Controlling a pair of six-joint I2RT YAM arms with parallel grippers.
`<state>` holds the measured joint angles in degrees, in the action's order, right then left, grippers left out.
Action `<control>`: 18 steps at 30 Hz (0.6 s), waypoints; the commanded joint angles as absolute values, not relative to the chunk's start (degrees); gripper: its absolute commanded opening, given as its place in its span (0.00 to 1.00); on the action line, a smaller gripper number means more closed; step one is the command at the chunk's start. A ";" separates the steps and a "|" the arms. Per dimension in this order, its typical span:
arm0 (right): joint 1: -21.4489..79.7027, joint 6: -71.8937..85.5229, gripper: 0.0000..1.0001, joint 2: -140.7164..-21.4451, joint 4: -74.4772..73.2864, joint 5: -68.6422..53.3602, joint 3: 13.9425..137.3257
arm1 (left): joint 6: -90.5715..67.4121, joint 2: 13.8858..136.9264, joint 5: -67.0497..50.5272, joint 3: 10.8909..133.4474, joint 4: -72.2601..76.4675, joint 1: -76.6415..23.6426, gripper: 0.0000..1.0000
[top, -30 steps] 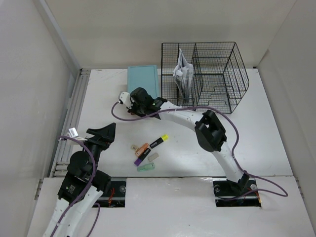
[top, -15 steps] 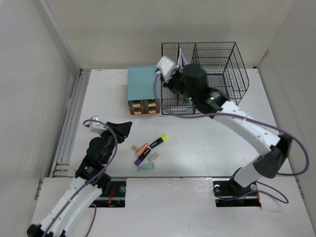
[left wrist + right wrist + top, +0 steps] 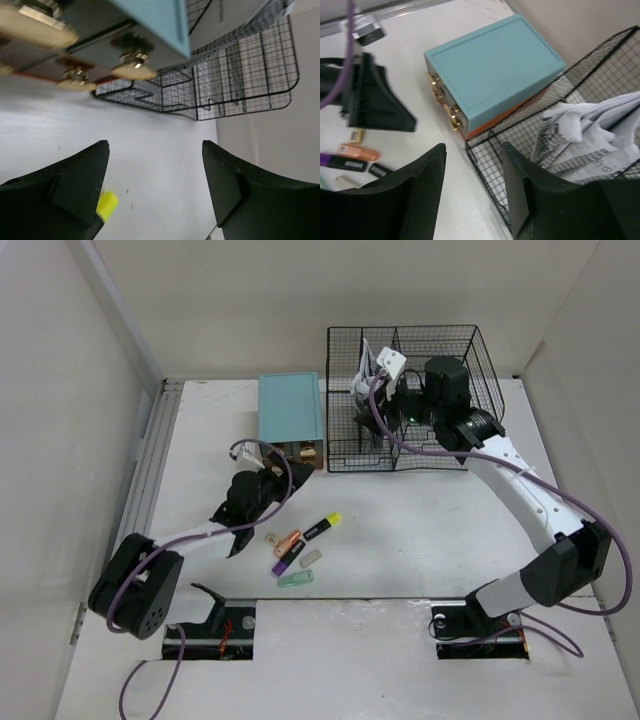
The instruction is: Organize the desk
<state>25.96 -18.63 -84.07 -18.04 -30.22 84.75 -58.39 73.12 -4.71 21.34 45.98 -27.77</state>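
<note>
Underneath both arms, desk [image 3: 420, 540]: flat white tabletop filling the middle of the overhead view, pale walls at 9, 12 and 3 o'clock, arm bases at its 6 o'clock edge.
Rail [image 3: 148, 480]: ribbed metal strip along the desk's 9 o'clock edge.
Marker cluster: just toward 7 o'clock from the desk's middle; black marker with yellow cap [image 3: 322, 527], orange marker [image 3: 288, 542], purple marker [image 3: 287, 560] and pale green marker [image 3: 296, 579] lie close together, with a small tan piece [image 3: 270, 538] at their 9 o'clock side.
Left gripper [image 3: 155, 145]: fingers apart, nothing between them; raised over the desk just at 12 o'clock of the markers, pointing toward 1 o'clock at the drawer fronts.
Drawer box [image 3: 290, 408]: teal-topped, at 11 o'clock on the desk, brass knobs [image 3: 132, 71] facing 6 o'clock, its 3 o'clock side just beside the rack.
Wire rack [image 3: 470, 430]: black mesh, at 1 o'clock on the desk, against the far wall.
Papers [image 3: 585, 135]: crumpled printed sheets standing in the rack's 9 o'clock compartment.
Right gripper [image 3: 474, 147]: fingers apart and holding nothing; raised above the rack's 9 o'clock end, over the papers.
</note>
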 commanded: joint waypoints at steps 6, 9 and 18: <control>25.49 -16.79 0.54 -79.63 -15.64 -37.79 83.06 | -57.57 83.13 -2.37 29.87 57.83 -28.65 0.73; 25.49 -16.79 0.54 -79.63 -15.12 -38.32 83.06 | -57.57 86.48 -1.76 30.67 57.83 -29.17 0.71; 25.49 -16.26 0.54 -79.63 -15.12 -38.85 82.53 | -55.82 89.47 2.19 33.13 59.24 -29.18 0.62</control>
